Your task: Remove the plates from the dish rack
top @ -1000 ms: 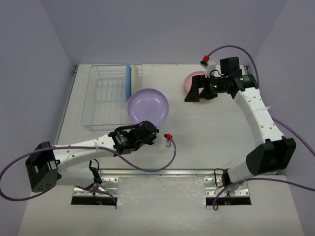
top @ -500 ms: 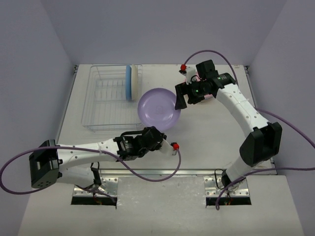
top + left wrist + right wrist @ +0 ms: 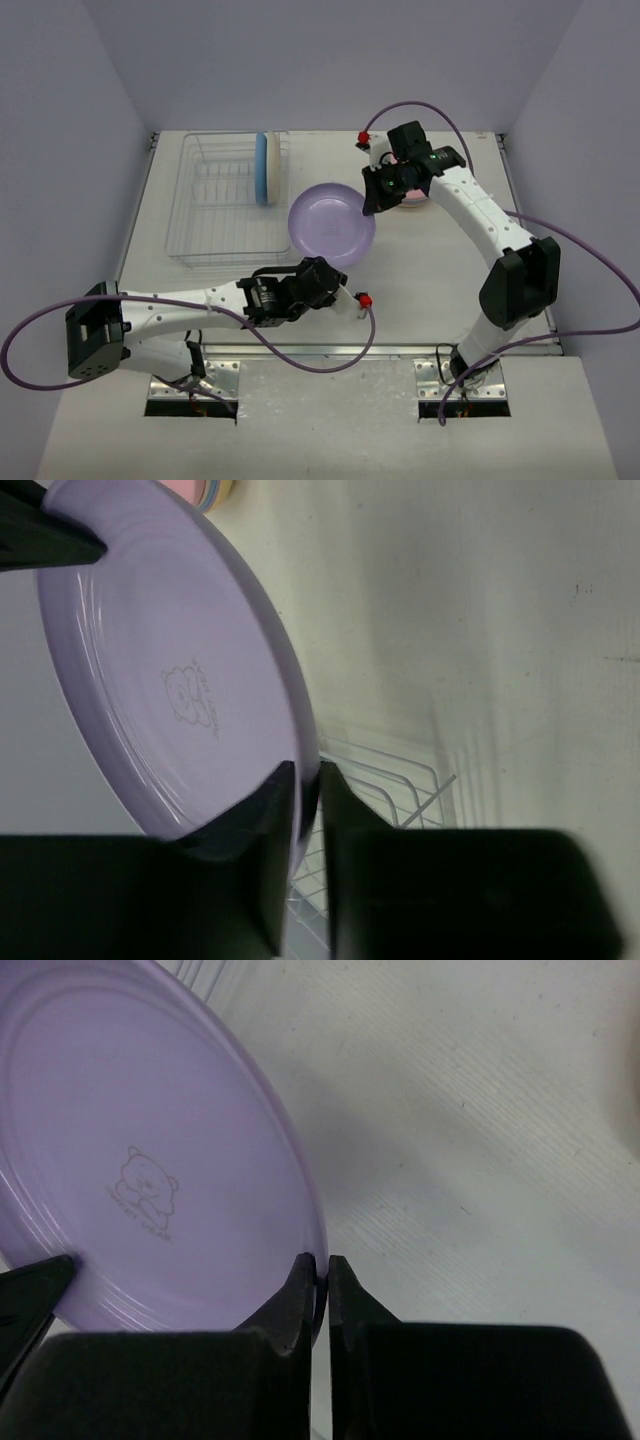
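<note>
Two grippers, one plate: the right arm holds the lavender plate [image 3: 332, 224] while the left lets go at the opposite side of its rim.
Left gripper [image 3: 322, 268]: nearly closed, its two fingers are opening to release the near edge of the plate; in the left wrist view the rim sits in the narrow gap between them.
Right gripper [image 3: 370, 200]: also nearly closed, clamped on the far right edge of the plate; in the right wrist view the rim passes between its fingertips.
Lavender plate: out of the rack, just to the right of it, above the table [image 3: 430, 290]; the face with a small bear mark is turned to both wrist cameras.
Dish rack [image 3: 215, 215]: clear wire, at the far left of the table; a blue plate [image 3: 261, 168] stands on its edge in the far right part.
Stack of plates [image 3: 414, 198]: pink on top, flat on the table, partly hidden behind the right gripper.
</note>
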Tool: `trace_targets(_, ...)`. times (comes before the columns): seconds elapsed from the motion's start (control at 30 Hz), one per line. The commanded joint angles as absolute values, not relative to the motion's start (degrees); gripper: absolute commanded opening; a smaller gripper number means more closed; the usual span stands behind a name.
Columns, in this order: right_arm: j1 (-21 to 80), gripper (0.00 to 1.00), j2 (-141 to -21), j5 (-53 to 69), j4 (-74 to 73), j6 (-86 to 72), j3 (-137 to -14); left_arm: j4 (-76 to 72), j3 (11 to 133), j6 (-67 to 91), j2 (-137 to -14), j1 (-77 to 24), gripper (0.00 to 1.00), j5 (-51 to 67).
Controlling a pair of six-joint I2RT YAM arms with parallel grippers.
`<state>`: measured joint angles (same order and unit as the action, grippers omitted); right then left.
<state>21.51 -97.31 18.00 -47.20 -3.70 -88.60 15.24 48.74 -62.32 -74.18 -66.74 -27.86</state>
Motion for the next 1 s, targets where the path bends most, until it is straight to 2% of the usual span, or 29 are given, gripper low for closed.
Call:
trace_targets(0.0, 21.46, 0.00, -94.67, 15.43, -44.75, -2.36, -87.89, 12.66, 52.21, -60.55, -73.32, -67.34, 0.57, -30.46)
trace_targets(0.03, 21.45, 0.00, -94.57, 15.38, -44.67, -2.37, -87.89, 12.66, 52.21, -60.19, -73.30, -67.25, 0.67, -30.64)
trace_targets(0.07, 20.60, 0.00, -94.08, 15.10, -44.65, -2.44, -88.45, 12.38, 52.28, -59.21, -73.30, -66.89, 0.88, -30.95)
trace_targets(0.1, 19.58, 0.00, -94.00, 15.03, -44.65, -2.46, -89.12, 12.27, 52.62, -58.33, -73.30, -66.43, 0.96, -31.06)
trace_targets(0.13, 18.53, 0.00, -94.07, 15.06, -44.66, -2.49, -89.79, 12.22, 53.03, -57.51, -73.29, -65.97, 0.99, -31.10)
trace_targets(0.23, 12.43, 0.00, -95.42, 16.70, -44.89, -3.29, -92.83, 12.39, 54.75, -54.46, -72.84, -63.44, 1.00, -30.28)
trace_targets(0.5, -5.64, 0.00, -106.02, 21.19, -44.54, -3.08, -102.58, 20.00, 72.43, -34.50, -70.39, -48.25, 1.00, -21.82)
trace_targets(0.73, -8.17, 0.00, -115.16, 20.40, -40.57, -4.70, -107.91, 27.10, 80.72, -21.38, -69.87, -37.42, 1.00, -14.26)
trace_targets(0.97, -8.17, 0.00, -125.68, 19.22, -39.86, -6.15, -118.64, 29.61, 77.24, -13.42, -66.90, -29.03, 1.00, -7.66)
